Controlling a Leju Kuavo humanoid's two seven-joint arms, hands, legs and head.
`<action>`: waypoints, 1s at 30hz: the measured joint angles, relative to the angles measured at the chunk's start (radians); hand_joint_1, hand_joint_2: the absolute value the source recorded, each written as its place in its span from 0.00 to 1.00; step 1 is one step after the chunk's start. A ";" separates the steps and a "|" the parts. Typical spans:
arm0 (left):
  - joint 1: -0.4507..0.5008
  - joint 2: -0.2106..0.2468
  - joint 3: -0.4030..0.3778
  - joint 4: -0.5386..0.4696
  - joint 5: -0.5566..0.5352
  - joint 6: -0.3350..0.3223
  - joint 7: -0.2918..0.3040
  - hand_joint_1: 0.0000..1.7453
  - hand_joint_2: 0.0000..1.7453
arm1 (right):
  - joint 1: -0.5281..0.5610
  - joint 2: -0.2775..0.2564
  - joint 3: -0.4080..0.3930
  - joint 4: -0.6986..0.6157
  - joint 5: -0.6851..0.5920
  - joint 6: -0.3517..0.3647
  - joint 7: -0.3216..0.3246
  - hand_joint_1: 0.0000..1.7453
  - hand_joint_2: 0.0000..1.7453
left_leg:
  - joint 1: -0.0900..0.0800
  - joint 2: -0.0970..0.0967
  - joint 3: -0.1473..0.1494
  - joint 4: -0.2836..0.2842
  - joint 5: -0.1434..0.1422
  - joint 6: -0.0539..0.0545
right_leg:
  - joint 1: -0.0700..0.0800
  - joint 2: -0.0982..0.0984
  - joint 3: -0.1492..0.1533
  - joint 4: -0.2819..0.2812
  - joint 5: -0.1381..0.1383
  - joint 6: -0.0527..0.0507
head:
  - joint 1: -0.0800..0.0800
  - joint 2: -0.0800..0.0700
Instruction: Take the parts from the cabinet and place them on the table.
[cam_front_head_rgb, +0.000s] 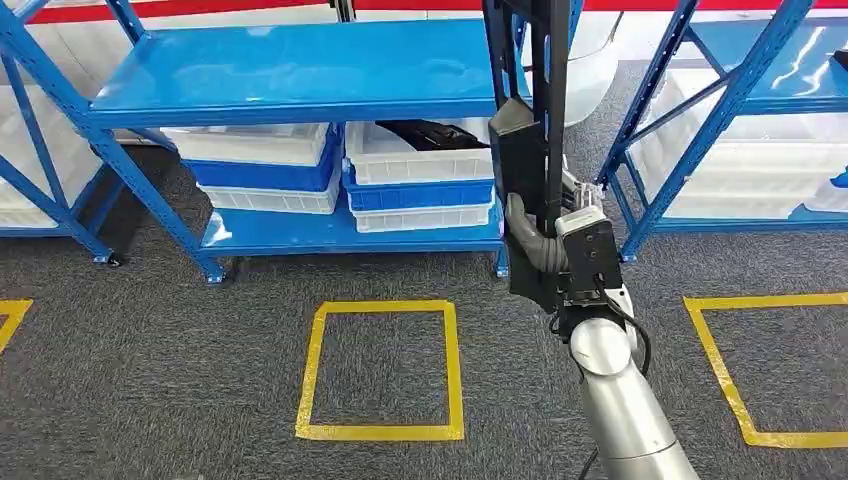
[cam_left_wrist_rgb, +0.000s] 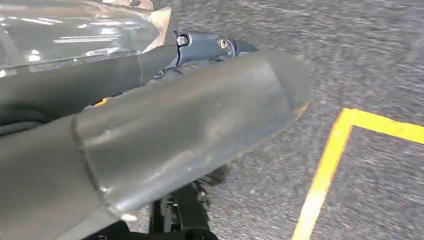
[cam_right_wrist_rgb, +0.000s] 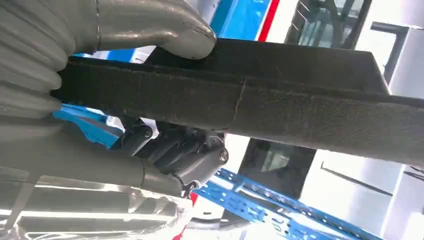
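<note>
On lower shelf (cam_front_head_rgb: 270, 232): white bin (cam_front_head_rgb: 420, 155) holds dark parts (cam_front_head_rgb: 432, 132); right hand (cam_front_head_rgb: 545, 245) grips black part (cam_front_head_rgb: 530, 120); left hand (cam_left_wrist_rgb: 150, 135) state unclear.

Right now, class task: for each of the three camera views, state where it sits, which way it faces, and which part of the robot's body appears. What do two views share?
Head view: high on the body, facing forward and down at the blue metal shelving rack and grey carpet; silver right arm and right hand gripping a long black flat part.
Left wrist view: behind the left hand, facing the carpet and yellow floor tape.
Right wrist view: behind the right hand, thumb on the part.
Shared: head and right wrist views both show the right hand, the part and the rack.
</note>
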 joint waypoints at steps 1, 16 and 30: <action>0.000 -0.001 0.001 0.000 0.002 0.000 0.000 0.00 0.00 | 0.000 0.000 0.001 0.002 0.000 0.000 0.000 1.00 1.00 | 0.000 0.000 0.019 -0.006 0.027 0.004 | 0.002 0.000 -0.013 0.001 0.008 0.001 | 0.001 0.000; 0.025 0.003 0.049 -0.001 0.049 0.013 -0.011 0.00 0.00 | 0.001 0.008 0.044 0.031 -0.001 -0.004 -0.029 1.00 1.00 | -0.015 0.005 0.138 -0.357 0.159 0.064 | -0.013 0.002 -0.128 0.303 -0.081 0.060 | 0.013 0.000; 0.038 0.002 0.049 0.000 0.018 0.013 0.001 0.00 0.00 | 0.044 0.027 0.045 0.025 0.013 -0.023 -0.048 1.00 1.00 | 0.003 0.001 -0.011 -0.029 -0.014 -0.003 | -0.008 -0.002 -0.007 0.007 0.004 0.008 | 0.011 0.000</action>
